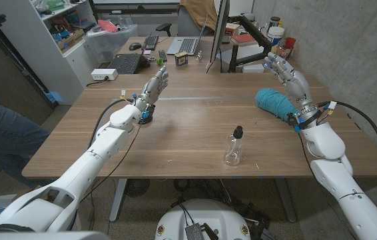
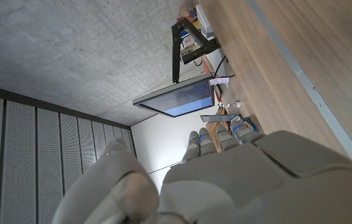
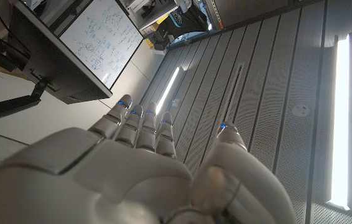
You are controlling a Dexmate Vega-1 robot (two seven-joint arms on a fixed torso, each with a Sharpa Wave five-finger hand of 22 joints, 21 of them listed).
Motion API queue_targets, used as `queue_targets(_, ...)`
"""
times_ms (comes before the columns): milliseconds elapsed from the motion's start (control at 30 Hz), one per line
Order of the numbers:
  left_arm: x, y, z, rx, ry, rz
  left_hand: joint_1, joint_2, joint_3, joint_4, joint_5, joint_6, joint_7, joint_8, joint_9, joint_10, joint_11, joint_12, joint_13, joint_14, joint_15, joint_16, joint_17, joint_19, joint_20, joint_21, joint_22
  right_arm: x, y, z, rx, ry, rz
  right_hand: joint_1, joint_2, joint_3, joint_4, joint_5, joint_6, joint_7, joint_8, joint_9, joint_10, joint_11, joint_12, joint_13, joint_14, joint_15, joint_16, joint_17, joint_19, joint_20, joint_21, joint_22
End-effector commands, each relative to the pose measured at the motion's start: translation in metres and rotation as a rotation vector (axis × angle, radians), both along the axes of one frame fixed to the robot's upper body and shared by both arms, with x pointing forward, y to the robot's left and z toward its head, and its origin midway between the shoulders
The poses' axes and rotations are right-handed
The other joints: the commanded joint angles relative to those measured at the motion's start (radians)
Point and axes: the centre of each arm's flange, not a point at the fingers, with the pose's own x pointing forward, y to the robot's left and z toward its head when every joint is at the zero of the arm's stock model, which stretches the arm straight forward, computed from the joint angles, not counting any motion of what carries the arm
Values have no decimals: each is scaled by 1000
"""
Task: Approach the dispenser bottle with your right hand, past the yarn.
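Note:
A small clear dispenser bottle (image 1: 234, 148) with a black pump top stands near the table's front edge, right of the middle. A skein of teal yarn (image 1: 272, 103) lies farther back and to the right of it. My right hand (image 1: 290, 78) is raised at the far right, just beyond the yarn, fingers straight and apart, holding nothing; the right wrist view shows its palm side with fingers stretched out. My left hand (image 1: 154, 85) stands raised at the left middle of the table, fingers extended, nothing in it; its palm side shows in the left wrist view.
The wooden table (image 1: 188, 127) carries a laptop (image 1: 127, 64), a keyboard (image 1: 150, 42) and a monitor (image 1: 216, 33) along its far edge. A person's leg (image 1: 2, 137) is at the left edge. Bare wood lies between bottle and yarn.

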Motion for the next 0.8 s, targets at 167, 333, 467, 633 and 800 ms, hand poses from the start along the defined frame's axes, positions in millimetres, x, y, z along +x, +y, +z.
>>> queue_targets(167, 4, -6, 7, 7, -4, -8, 5, 7, -5, 2, 5, 9, 3, 5, 6, -3, 2, 3, 2, -9, 5, 4, 2, -1, 7, 7, 2, -9, -3, 0, -9, -20, -2, 1, 2, 0, 0, 5, 9, -6, -3, 3, 9, -1, 2, 3, 11, 1, 5, 4, 10, 1, -2, 5)
queue_targets(333, 4, -7, 8, 5, -3, -7, 6, 8, -6, 2, 5, 9, 2, 5, 6, -3, 0, 3, 2, -8, 4, 4, 2, -2, 8, 7, 2, -14, -4, 0, -16, -29, -7, 2, 3, 0, -1, 5, 13, -10, -2, 3, 9, -2, 2, 3, 13, -2, 5, 4, 11, 2, -2, 5)
queue_targets(467, 5, -7, 6, 0, 3, -9, 6, 8, -7, 2, 5, 10, 2, 5, 6, -4, 1, 3, 2, -9, 4, 3, 2, -2, 11, 7, 2, -16, -7, -1, -8, -31, -5, 3, 3, -1, -2, 5, 14, -12, -2, 3, 14, -1, 3, 3, 17, -5, 6, 4, 15, 3, -2, 5)
queue_targets(633, 4, -7, 7, 4, 2, -5, 7, 9, -8, 2, 5, 9, 2, 5, 6, -5, -1, 2, 2, -9, 4, 3, 2, 0, 15, 8, 2, -18, -10, -3, -9, -31, -6, 2, 0, -3, -3, 4, 16, -16, -2, 4, 21, -6, 5, 3, 34, -12, 11, 4, 41, 6, 5, 5)
queue_targets(800, 4, -5, 8, 8, 4, 0, 7, 9, -9, 2, 5, 9, 1, 4, 6, -5, 3, 2, 2, -8, 5, 4, 2, -1, 18, 8, 2, -23, -11, -4, -20, -37, -15, 2, -1, -4, -4, 4, 14, -15, -3, 4, 25, -7, 6, 3, 36, -11, 10, 3, 49, 7, 6, 5)
